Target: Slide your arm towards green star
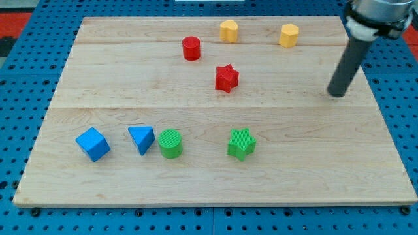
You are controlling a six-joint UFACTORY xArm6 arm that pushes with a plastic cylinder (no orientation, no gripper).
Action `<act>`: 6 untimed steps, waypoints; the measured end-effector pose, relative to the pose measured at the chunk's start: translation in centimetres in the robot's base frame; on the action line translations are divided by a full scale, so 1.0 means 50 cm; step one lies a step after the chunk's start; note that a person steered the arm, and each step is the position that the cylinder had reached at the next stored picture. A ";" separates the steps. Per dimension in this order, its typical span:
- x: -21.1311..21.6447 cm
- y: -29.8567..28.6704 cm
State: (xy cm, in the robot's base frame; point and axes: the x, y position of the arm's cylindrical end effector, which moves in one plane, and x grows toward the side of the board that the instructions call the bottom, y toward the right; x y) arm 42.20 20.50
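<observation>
The green star [241, 143] lies on the wooden board [294, 170], a little right of centre in the lower half of the view. My tip [336, 94] rests on the board at the right side, above and well to the right of the green star, with bare wood between them. The rod slants up to the arm at the view's top right corner.
A green cylinder [170, 143], a blue triangle [142, 139] and a blue cube [93, 144] sit in a row left of the star. A red star [226, 78] and a red cylinder [191, 48] lie above. Two yellow blocks [228, 31] [289, 35] sit near the top edge.
</observation>
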 end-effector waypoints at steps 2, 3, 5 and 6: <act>0.000 -0.036; 0.001 -0.049; 0.110 -0.296; 0.063 -0.424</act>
